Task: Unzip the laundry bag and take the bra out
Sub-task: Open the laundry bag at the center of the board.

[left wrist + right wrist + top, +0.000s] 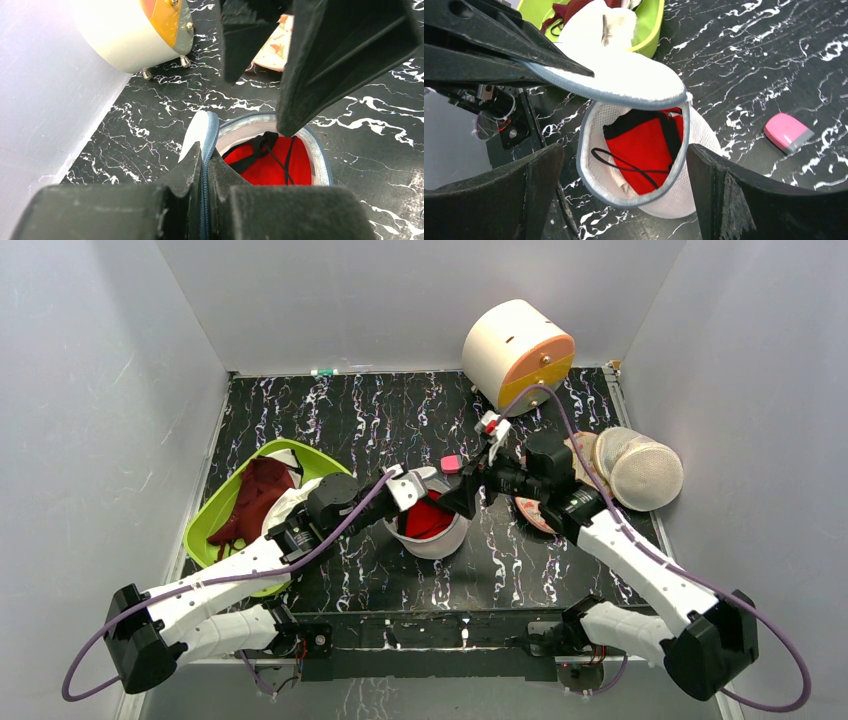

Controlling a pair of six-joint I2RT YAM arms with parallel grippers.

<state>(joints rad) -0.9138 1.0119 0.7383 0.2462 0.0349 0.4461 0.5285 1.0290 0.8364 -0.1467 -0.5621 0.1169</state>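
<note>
While pinching the blue-grey zip edge of the lid flap, closed tight on it, holds the soft white mesh laundry bag (651, 205) open with the left gripper (204, 160), apparently to steady the pouch and expose its mouth. Near the bases, on the left: a lime green plastic tray (212, 508) with a dark maroon garment (255, 495) in it. At mid-table, on the black white-veined surface (340, 420): the bag, unzipped and gaping, with the lid tipped back. Inside, fully within the mesh walls: the small bright red bra (641, 152) with thin black straps, not yet gripped. Just above the mouth: the right gripper (624, 150), fingers spread wide and touching nothing, seemingly poised to close on the lid flap beside the left gripper. Beside the bag: a small pink and grey block (786, 132). Farther right: a stiff domed white mesh bag (640, 472) beside an orange floral fabric piece (274, 45). At the back wall: a cream and orange drum-shaped appliance (515, 350).
</note>
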